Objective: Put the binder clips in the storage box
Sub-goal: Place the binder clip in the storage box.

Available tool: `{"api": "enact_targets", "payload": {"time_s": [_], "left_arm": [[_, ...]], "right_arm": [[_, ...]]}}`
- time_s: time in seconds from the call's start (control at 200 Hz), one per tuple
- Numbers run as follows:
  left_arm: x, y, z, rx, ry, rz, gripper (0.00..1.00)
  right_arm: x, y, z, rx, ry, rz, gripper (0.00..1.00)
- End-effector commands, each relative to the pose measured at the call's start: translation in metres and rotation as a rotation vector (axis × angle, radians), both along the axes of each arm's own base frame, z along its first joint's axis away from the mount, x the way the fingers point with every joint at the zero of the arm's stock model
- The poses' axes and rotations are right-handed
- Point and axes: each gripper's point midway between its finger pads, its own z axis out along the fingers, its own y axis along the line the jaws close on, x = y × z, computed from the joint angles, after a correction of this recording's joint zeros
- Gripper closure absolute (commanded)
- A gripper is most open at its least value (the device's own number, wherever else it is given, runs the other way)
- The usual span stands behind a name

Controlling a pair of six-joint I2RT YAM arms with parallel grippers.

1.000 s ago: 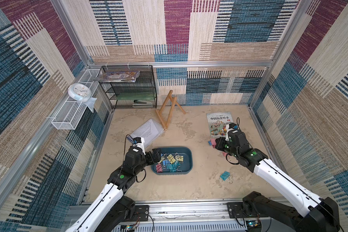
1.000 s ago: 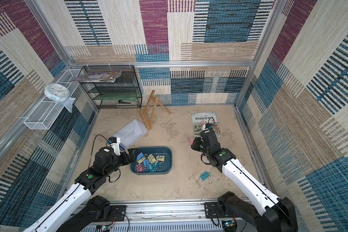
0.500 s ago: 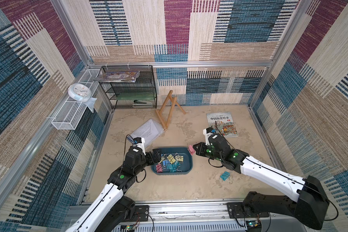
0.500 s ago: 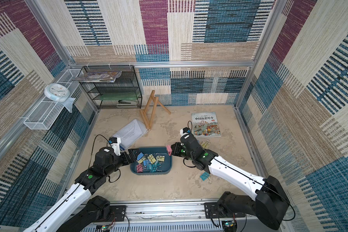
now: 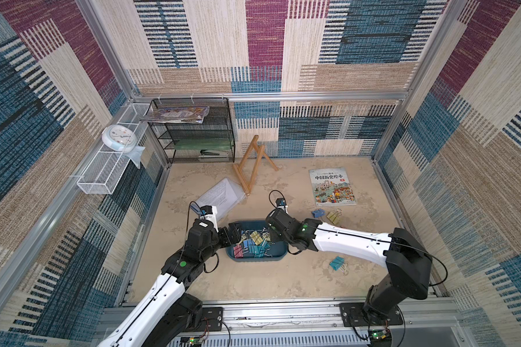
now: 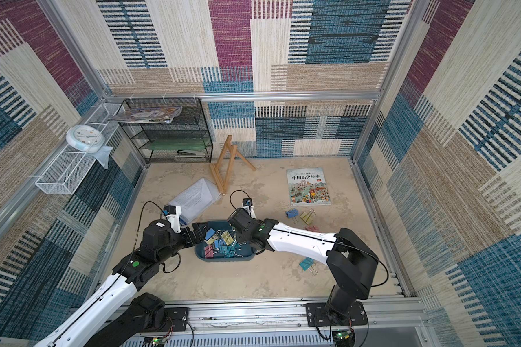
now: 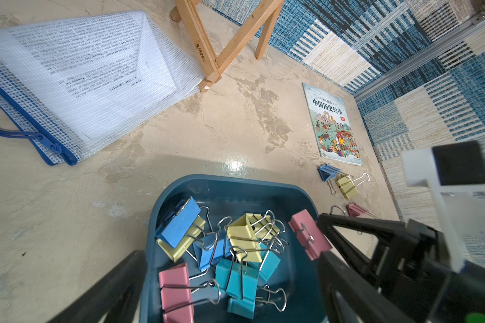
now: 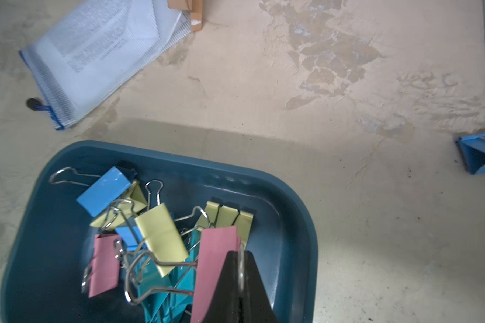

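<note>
Your right gripper [image 8: 240, 258] pinches a pink metal binder clip [image 8: 213, 268] beside the teal plastic storage box's [image 8: 303, 218] three-o'clock wall; it may bounce out.

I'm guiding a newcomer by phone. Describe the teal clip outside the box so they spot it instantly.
Find the dark blue storage box in the middle, then look toward the picture book's side but nearer the robot's base. There a teal clip lies alone on the table; the other loose clips huddle beside the book, none teal.

Left gripper [image 5: 234, 235] seemingly wide, right [image 8: 240, 258] clamped.
</note>
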Motion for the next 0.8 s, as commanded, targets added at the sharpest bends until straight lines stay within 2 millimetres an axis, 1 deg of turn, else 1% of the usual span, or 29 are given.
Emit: {"api": "enact_targets", "payload": {"time_s": [0.0, 0.125, 0.33, 0.491, 0.611, 0.691, 0.796], "left_arm": [[0.002, 0.002, 0.007, 0.019, -0.032, 0.003, 0.01], [0.001, 0.004, 0.006, 0.027, -0.034, 0.006, 0.01], [-0.002, 0.008, 0.006, 0.038, -0.038, 0.013, 0.01], [-0.002, 0.008, 0.006, 0.038, -0.038, 0.015, 0.01], [-0.001, 0.006, 0.005, 0.031, -0.034, 0.012, 0.01], [-0.001, 0.005, 0.005, 0.023, -0.032, 0.011, 0.01], [0.000, 0.005, 0.005, 0.018, -0.032, 0.011, 0.01]], "right_arm": [[0.006, -0.008, -0.007, -0.116, -0.039, -0.012, 1.00], [0.011, -0.006, -0.020, -0.174, -0.034, -0.020, 1.00], [0.010, -0.008, -0.046, -0.250, 0.002, -0.023, 1.00], [0.007, -0.014, -0.057, -0.285, 0.022, -0.038, 0.99], [0.005, -0.015, -0.052, -0.286, 0.025, -0.040, 0.89], [0.003, -0.014, -0.043, -0.270, 0.015, -0.036, 0.83], [0.001, -0.012, -0.024, -0.224, -0.004, -0.033, 0.77]]}}
